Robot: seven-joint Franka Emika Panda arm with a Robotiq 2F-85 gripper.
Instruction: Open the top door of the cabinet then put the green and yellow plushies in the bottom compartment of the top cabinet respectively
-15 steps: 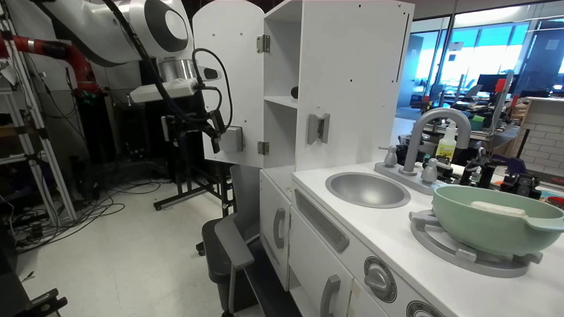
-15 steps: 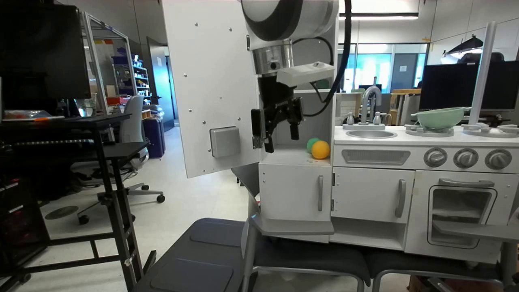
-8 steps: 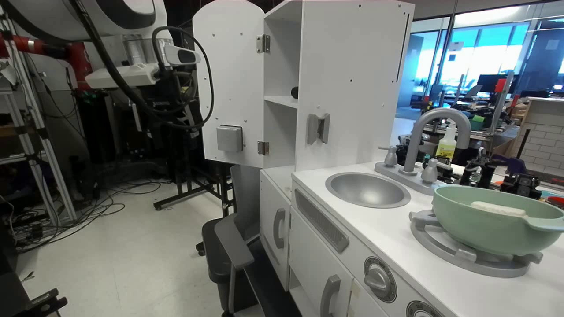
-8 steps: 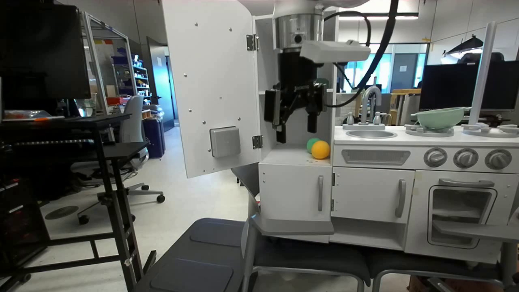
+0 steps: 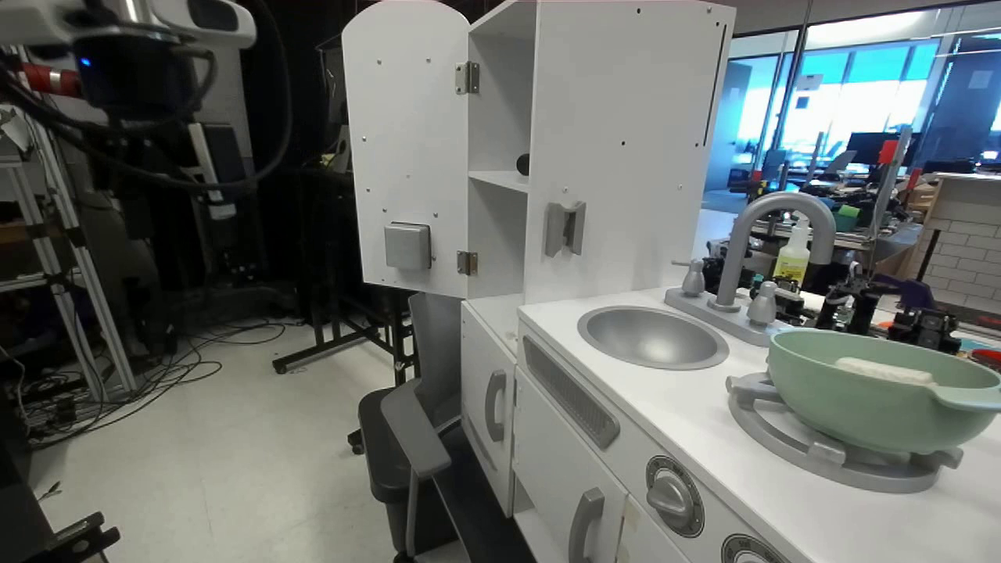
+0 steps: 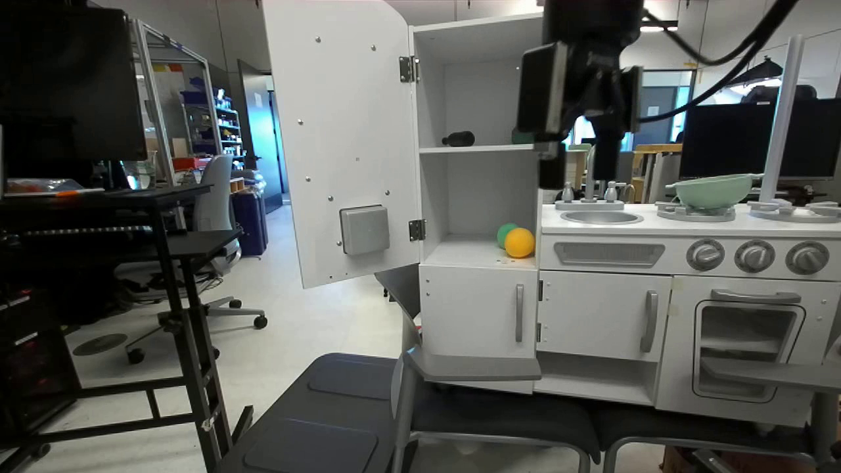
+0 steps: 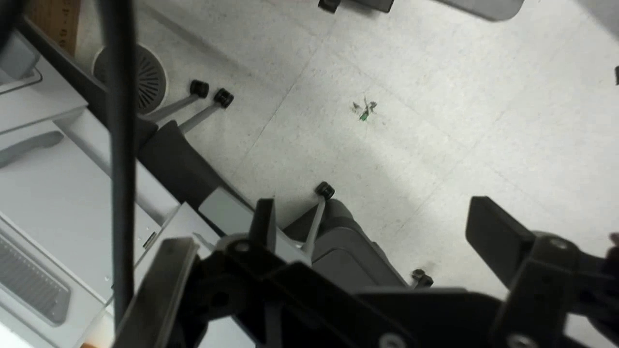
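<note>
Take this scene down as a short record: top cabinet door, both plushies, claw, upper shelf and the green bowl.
Top cabinet door: open
Yellow-orange plushie: in the bottom compartment, nearer the front
Green plushie: same compartment, partly hidden behind the yellow-orange one
Plushie contact: cannot be told from these views
Claw: open, holding nothing, clear of both plushies
Upper shelf: dark bottle-like item lying on its side; dark green item, partly hidden
Green bowl: on a burner, white item inside
</note>
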